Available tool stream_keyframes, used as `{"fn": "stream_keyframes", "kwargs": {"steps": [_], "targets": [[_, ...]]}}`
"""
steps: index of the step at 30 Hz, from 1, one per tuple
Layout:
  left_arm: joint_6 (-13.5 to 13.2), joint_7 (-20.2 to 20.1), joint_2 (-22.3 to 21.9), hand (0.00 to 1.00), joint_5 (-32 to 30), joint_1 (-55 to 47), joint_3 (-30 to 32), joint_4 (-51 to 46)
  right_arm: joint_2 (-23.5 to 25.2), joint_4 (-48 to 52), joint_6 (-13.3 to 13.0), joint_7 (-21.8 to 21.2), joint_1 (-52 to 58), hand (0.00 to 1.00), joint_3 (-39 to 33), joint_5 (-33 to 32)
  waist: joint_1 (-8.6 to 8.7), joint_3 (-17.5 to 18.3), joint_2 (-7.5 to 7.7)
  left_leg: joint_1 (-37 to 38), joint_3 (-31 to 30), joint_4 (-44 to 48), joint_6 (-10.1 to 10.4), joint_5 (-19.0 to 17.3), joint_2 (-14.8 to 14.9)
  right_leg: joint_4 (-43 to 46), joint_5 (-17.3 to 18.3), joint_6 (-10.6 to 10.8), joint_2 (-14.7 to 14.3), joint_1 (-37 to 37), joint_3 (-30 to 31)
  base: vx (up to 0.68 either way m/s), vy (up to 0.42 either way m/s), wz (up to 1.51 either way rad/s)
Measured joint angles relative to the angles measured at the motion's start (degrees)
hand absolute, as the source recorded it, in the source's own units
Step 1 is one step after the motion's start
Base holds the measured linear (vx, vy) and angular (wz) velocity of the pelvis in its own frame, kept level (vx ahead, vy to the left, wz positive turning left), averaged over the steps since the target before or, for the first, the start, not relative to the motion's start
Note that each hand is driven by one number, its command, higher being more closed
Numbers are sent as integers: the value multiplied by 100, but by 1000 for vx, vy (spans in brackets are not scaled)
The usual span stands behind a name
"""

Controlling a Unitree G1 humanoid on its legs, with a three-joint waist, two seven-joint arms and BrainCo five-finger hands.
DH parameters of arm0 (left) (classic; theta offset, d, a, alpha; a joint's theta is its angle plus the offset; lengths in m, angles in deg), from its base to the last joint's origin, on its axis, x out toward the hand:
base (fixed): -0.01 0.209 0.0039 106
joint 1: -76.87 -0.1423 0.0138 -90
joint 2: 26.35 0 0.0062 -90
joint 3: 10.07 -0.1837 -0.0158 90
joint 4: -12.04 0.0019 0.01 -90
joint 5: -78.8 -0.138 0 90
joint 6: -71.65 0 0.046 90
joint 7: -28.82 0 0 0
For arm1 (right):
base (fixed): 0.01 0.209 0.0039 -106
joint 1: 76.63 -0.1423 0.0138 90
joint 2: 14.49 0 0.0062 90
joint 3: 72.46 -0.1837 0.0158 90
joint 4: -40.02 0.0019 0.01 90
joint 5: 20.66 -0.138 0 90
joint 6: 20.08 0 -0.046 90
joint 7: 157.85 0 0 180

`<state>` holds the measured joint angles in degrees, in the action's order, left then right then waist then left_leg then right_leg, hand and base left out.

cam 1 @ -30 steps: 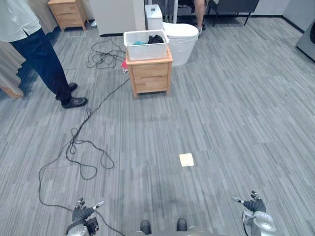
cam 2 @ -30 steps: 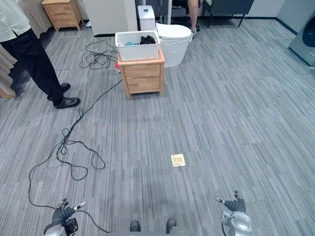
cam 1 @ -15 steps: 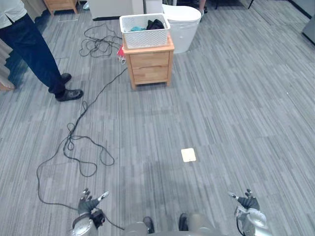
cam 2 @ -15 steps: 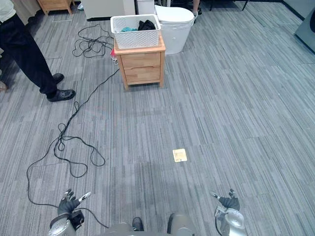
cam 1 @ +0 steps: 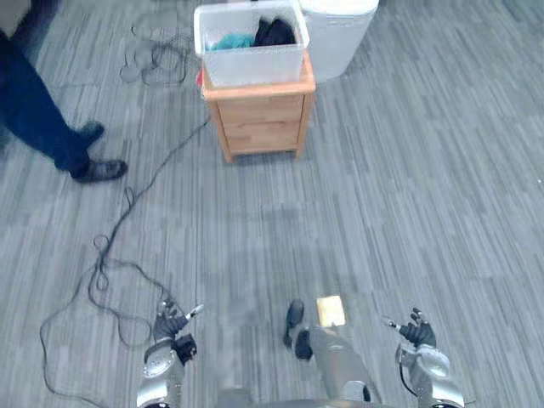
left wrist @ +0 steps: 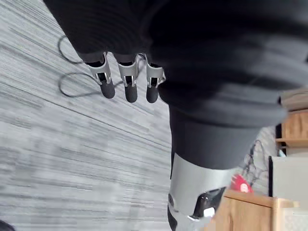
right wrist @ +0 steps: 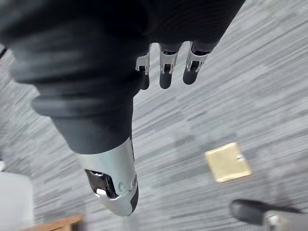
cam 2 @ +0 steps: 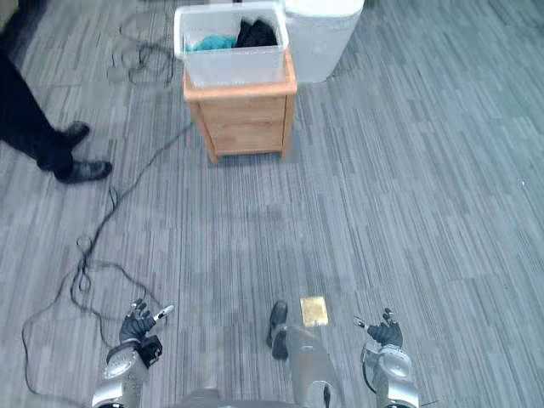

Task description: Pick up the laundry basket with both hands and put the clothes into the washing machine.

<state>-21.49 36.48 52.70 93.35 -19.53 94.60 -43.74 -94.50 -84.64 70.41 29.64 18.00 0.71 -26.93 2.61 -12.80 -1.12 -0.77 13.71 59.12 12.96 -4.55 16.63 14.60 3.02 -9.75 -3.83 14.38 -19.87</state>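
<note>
A white laundry basket (cam 1: 252, 53) with teal and black clothes (cam 1: 274, 32) in it stands on a small wooden cabinet (cam 1: 259, 119) far ahead of me. Low at the bottom left, my left hand (cam 1: 170, 327) hangs open with its fingers spread and nothing in it. My right hand (cam 1: 416, 331) is at the bottom right, open and empty too. In the left wrist view the fingers (left wrist: 126, 85) are straight over the carpet. The right wrist view shows straight fingers (right wrist: 164, 72) above the floor.
A person's dark trouser legs and shoes (cam 1: 98, 169) stand at the left. A black cable (cam 1: 110, 255) snakes over the grey carpet from the cabinet. A white toilet (cam 1: 340, 34) stands behind the cabinet. A small yellow-brown floor plate (cam 1: 331, 310) lies near my feet.
The camera has moved forward and tipped down, so cabinet, basket and floor plate appear nearer. Both hands stay low and open.
</note>
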Motion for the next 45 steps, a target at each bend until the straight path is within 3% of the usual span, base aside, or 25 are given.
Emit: {"fn": "stream_keyframes", "kwargs": {"steps": [1, 2, 5, 8, 9, 11, 12, 13, 14, 15, 16, 17, 20, 25, 26, 27, 29, 31, 33, 36, 38, 40, 41, 43, 45], "targets": [[-2, 1, -30, 0, 0, -6, 6, -12, 8, 91, -5, 2, 13, 0, 2, 0, -56, -11, 20, -190, 175, 411, -150, -89, 152, -108, 5, 0, -38, -271, 43, 755, -154, -41], [-4, 0, -77, 0, 1, -60, 18, -109, 9, 312, -23, 5, -9, 0, 26, -2, -178, -54, 120, -673, 648, 818, -540, -330, 364, -403, 18, 23, -44, -855, 186, 599, -116, -39], [1, 2, -229, 0, 0, -173, 260, -233, -2, 480, -47, 5, -10, 0, -26, -1, -362, 3, 176, -1544, 1353, 157, -1001, -644, 643, -1106, 286, 471, -43, -1675, 267, 562, -78, -42], [45, 5, -356, 0, -13, -263, 357, -233, 2, 464, 1, 14, 70, 0, -31, 9, -420, 36, 123, -1947, 1494, -2433, -943, -568, 336, -1501, 508, 655, 51, -2303, 207, 492, 63, -17], [55, 5, -417, 0, -15, -276, 327, -224, -19, 464, -1, 25, 225, 0, -28, 19, -432, 84, 109, -1933, 1334, -3554, -797, -294, 17, -1464, 771, 787, 163, -2491, 124, 520, 172, 13], [73, 11, -491, 0, -56, -339, 290, -209, -14, 419, 7, 77, 468, 0, -86, 33, -410, 224, 28, -1921, 1073, -4363, -950, 175, -247, -1340, 1125, 1077, 233, -2745, 91, 548, 262, 9], [83, 8, -447, 0, -68, -414, 289, -199, 56, 352, 9, 111, 509, 0, -89, 43, -441, 355, 35, -1856, 938, -4277, -1192, 673, -392, -1129, 1397, 1240, 416, -2842, 122, 725, 370, 2], [89, 17, -375, 0, -72, -476, 171, -194, 253, 239, 3, 119, 584, 0, -136, 76, -394, 525, 302, -1826, 948, -3894, -1384, 270, -666, -283, 1719, 1584, 907, -2690, 109, 770, 358, 5], [93, 15, -355, 0, -88, -460, 108, -192, 288, 190, 8, 118, 581, 0, -139, 93, -394, 524, 319, -1774, 951, -3775, -1443, 106, -715, 262, 1744, 1631, 1077, -2535, 113, 621, 283, 10], [93, -5, -319, 0, -155, -473, -43, -164, 375, 83, 11, 105, 555, 0, -108, 144, -379, 525, 398, -1532, 991, -3643, -1462, -208, -844, 1722, 1583, 1673, 1442, -2025, 267, 595, 272, 7], [118, -4, -233, 0, -177, -481, -119, -40, 425, -91, 14, 103, 444, 0, -23, 185, -325, 510, 478, -1215, 1049, -3619, -1522, -436, -961, 3222, 1006, 1461, 1786, -1517, 509, 458, 216, 5], [136, -2, -214, 0, -177, -472, -123, -14, 435, -117, 16, 102, 421, 0, -2, 189, -303, 501, 492, -1126, 1083, -3619, -1549, -494, -974, 3515, 976, 1405, 1842, -1392, 559, 571, 199, 2], [171, 25, -143, 0, -171, -487, -112, 19, 437, -249, 32, 89, 131, 0, 253, 241, -231, 398, 360, -35, 1231, -4127, -1525, -688, -969, 4808, 1155, 1114, 2013, -465, 597, 519, 116, -22], [125, 21, -12, 0, -164, -344, -57, 167, 384, -223, -11, 55, -109, 0, 335, 239, -90, 367, 344, 1006, 1256, -4854, -1342, -740, -890, 2417, 1101, 1156, 1479, 492, 257, 478, -42, 10], [122, 23, 83, 0, -168, -353, -57, 252, 354, -248, -5, 20, -71, 0, 337, 239, -14, 408, 460, 1142, 1110, -4961, -1144, -730, -1048, 996, 461, 1234, 1245, 422, 360, 449, -143, 53], [129, 15, 41, 0, -173, -320, -34, 357, 246, -323, -8, 5, 47, 0, 331, 239, 42, 395, 609, 1369, 832, -5022, -970, -811, -1125, 673, -427, 988, 1144, 359, 710, 472, -142, 32], [145, 7, -131, 0, -172, -367, -48, 376, 112, -387, 13, 5, 39, 0, 312, 238, -77, 398, 343, 1427, 703, -4799, -860, -853, -875, 988, 19, 955, 991, 394, 722, 471, -173, -4], [148, 2, -204, 0, -173, -334, -48, 322, 192, -114, 12, 1, 184, 0, 311, 234, 18, 346, 252, 840, 505, -3233, -698, -821, -407, 1079, 459, 954, 938, 152, 484, 411, -223, 35], [146, 3, -305, 0, -175, -402, -35, 134, 278, 77, 20, 7, 382, 0, 320, 226, -86, 308, 149, 71, 333, -1062, -554, -531, 324, 989, 698, 799, 641, -365, 408, 292, -152, 0], [166, 1, -306, 0, -175, -512, 35, 85, 393, 238, 7, 16, 406, 0, 321, 212, -197, 332, 278, -523, 590, -202, -823, -711, 557, 848, 930, 694, 587, -800, 492, 332, -79, -27], [168, 0, -312, 0, -178, -542, 173, 42, 414, 238, 10, 13, 364, 0, 306, 212, -235, 378, 330, -736, 857, -1083, -990, -882, 498, 560, 878, 786, 591, -1020, 585, 322, 1, -23], [173, 3, -320, 0, -179, -531, 248, 13, 442, 237, 11, 13, 324, 0, 249, 226, -245, 390, 329, -678, 891, -2711, -926, -876, 249, 431, 832, 870, 685, -1157, 623, 348, 71, -18], [178, 3, -338, 0, -179, -497, 271, 13, 456, 231, 15, 12, 314, 0, 184, 227, -243, 391, 320, -611, 885, -3262, -855, -774, 119, 431, 822, 897, 717, -1187, 624, 321, 137, -5], [183, 8, -368, 0, -179, -481, 349, 23, 474, 254, 44, 36, 350, 0, -60, 231, -195, 503, 295, -223, 845, -4645, -662, 132, -297, 369, 952, 1216, 908, -1355, 699, 346, 194, -1], [185, 11, -335, 0, -179, -468, 347, -15, 473, 419, 47, 37, 389, 0, -57, 234, -164, 555, 315, -79, 862, -4873, -665, 132, -468, 210, 917, 1287, 1015, -1448, 710, 205, 146, 1]]}}
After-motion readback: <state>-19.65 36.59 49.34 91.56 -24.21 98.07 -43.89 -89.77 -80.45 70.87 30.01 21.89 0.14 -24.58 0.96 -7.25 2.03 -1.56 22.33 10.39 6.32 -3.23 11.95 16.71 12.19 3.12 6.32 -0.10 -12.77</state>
